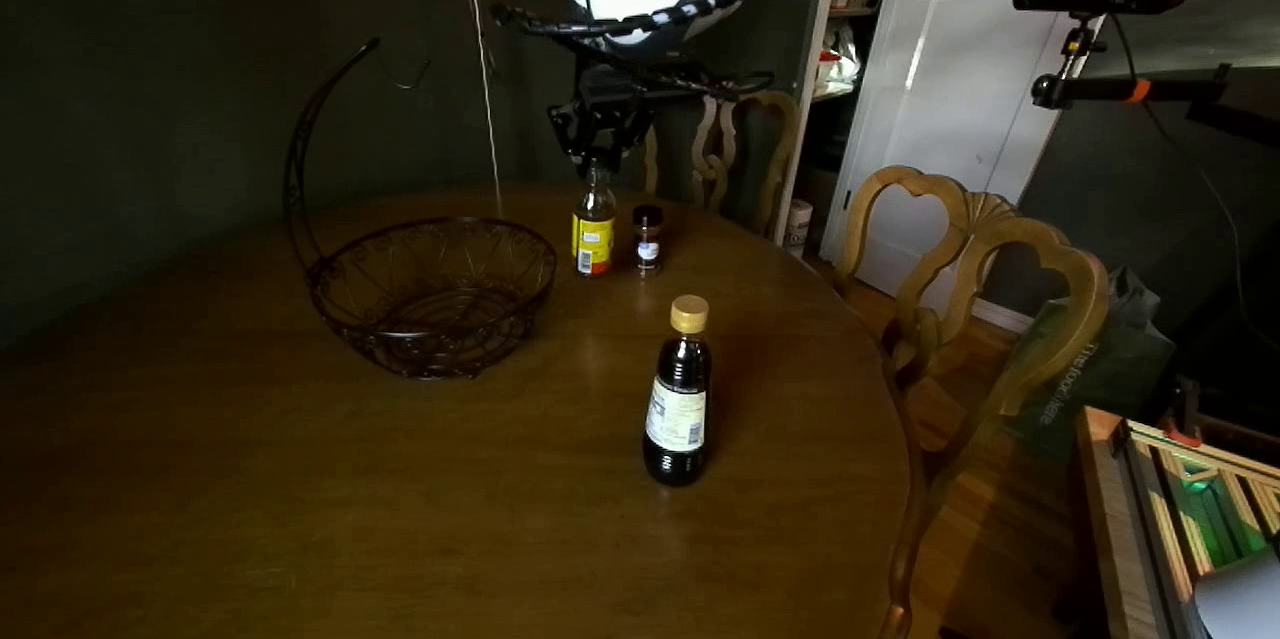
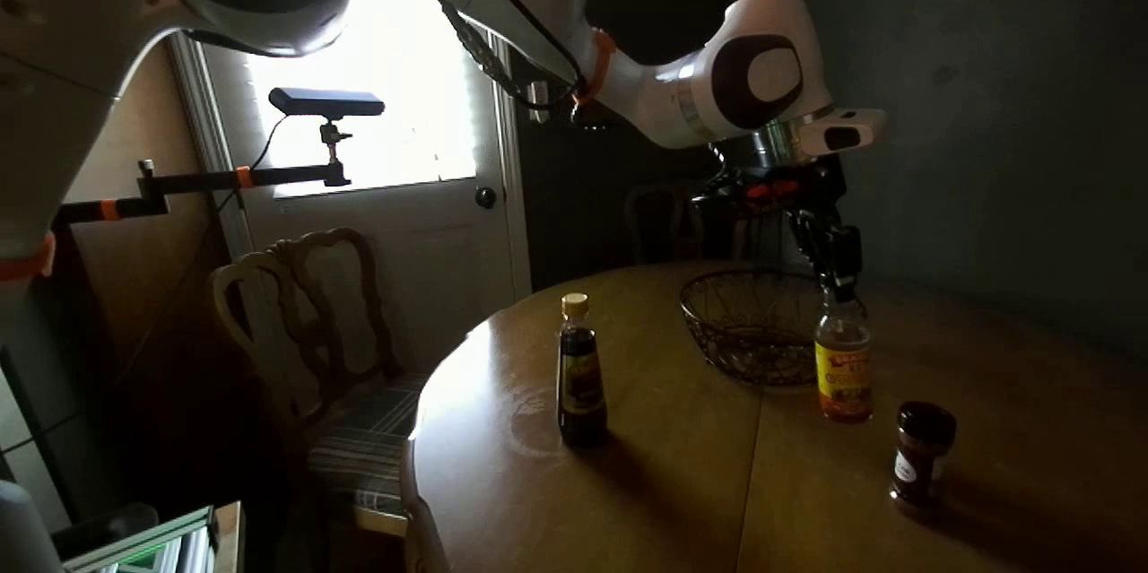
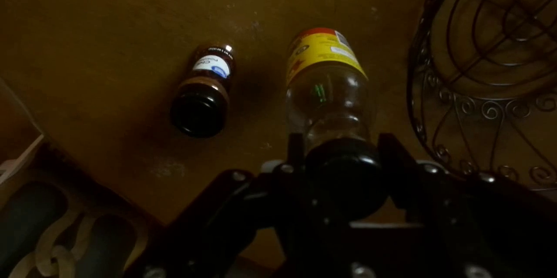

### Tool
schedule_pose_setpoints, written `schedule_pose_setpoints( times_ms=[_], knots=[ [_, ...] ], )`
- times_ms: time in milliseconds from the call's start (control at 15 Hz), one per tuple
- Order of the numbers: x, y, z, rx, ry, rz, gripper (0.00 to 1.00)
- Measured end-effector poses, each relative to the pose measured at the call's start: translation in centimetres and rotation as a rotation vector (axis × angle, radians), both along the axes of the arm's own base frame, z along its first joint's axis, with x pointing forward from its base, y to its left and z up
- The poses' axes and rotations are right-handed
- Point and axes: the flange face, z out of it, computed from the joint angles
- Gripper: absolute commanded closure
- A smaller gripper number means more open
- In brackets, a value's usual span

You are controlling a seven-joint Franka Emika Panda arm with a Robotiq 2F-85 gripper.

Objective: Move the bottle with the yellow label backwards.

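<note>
Black cap (image 3: pixel 341 169) of the yellow-labelled bottle (image 2: pixel 844 373) clasped on both sides by the gripper (image 3: pixel 341 144). Item located between the wire basket (image 1: pixel 430 331) and the small jar (image 2: pixel 922 456). Large dark bottle (image 1: pixel 677 416), gold-capped, upright on the wooden table (image 1: pixel 450 509), apart from these.

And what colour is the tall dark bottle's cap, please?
The cap is gold, clearest in an exterior view.

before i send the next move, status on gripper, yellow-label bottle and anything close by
Gripper straddling black cap, firm hold unconfirmed. Yellow-label bottle upright. Spice jar one side, wire basket the other, neither touching it.
</note>
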Motion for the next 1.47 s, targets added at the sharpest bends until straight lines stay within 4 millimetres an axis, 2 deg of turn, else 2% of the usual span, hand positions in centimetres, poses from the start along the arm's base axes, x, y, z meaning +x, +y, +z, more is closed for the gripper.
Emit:
schedule_pose_setpoints(
  times_ms=[333,667,800,933,1067,1133,1200,1467],
  knots=[
    [1.9,-1.6,-1.3,-0.002,-0.010,-0.060,0.80],
    [3.1,-2.0,-3.2,0.021,-0.005,-0.095,0.80],
    [3.3,-2.2,-3.7,0.031,0.008,-0.108,0.36],
    [3.4,-2.4,-4.0,0.038,0.014,-0.118,0.22],
    [3.7,-2.7,-3.4,0.039,0.004,-0.124,0.07],
    [3.8,-2.8,-3.0,0.039,-0.002,-0.126,0.01],
    [3.9,-2.8,-2.5,0.039,-0.008,-0.127,0.00],
    [4.1,-2.5,-0.9,0.039,-0.032,-0.122,0.00]
  ],
)
